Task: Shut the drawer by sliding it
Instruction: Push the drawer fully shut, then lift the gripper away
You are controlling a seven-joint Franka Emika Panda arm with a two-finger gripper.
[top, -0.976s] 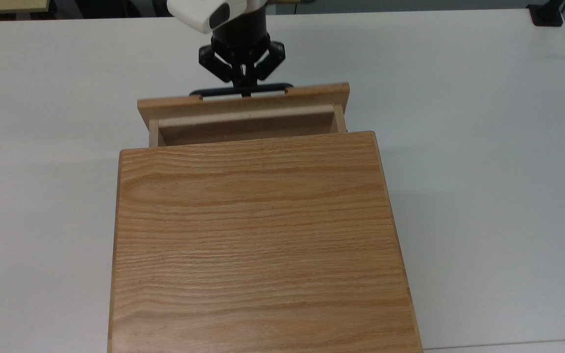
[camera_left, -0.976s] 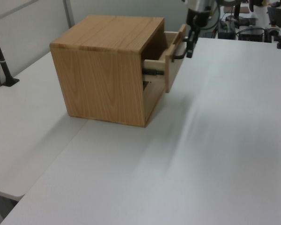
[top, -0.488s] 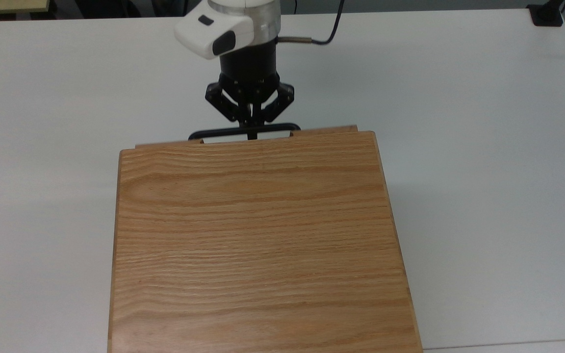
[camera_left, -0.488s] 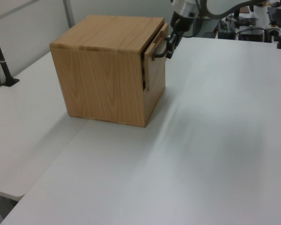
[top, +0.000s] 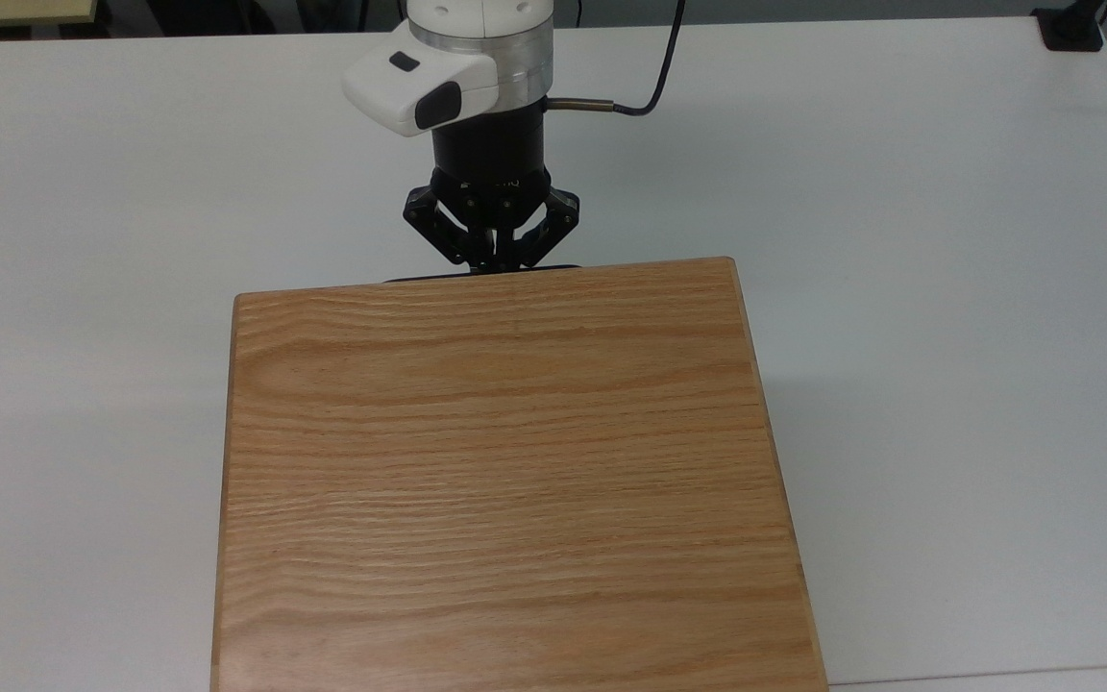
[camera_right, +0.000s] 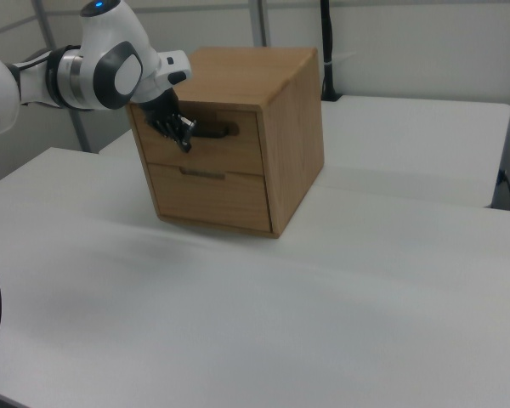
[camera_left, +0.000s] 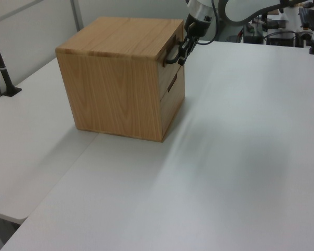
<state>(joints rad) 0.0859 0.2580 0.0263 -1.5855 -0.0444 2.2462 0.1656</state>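
The drawer (camera_right: pixel 206 143) sits pushed into the top of the oak cabinet (top: pixel 515 461), its front panel flush with the cabinet face. In the top view only a sliver of its black bar handle (top: pixel 438 279) peeks out past the cabinet's top edge. My gripper (top: pixel 491 264) is at the middle of that handle (camera_left: pixel 171 56), fingertips together against the drawer front. The left view shows the gripper (camera_left: pixel 182 54) at the cabinet's upper right corner. From the right view's left, the gripper (camera_right: pixel 184 138) covers one end of the handle (camera_right: pixel 217 132).
A second drawer front (camera_right: pixel 211 200) lies below the first. The cabinet stands on a white table (top: pixel 947 288) with bare surface on both sides. A black clamp (top: pixel 1070 29) sits at the top view's far right corner, and a black post (camera_left: pixel 2 68) stands at the left view's left.
The drawer has slid from partly open to fully inside the cabinet. My gripper moved with the handle toward the cabinet, its fingers staying together.
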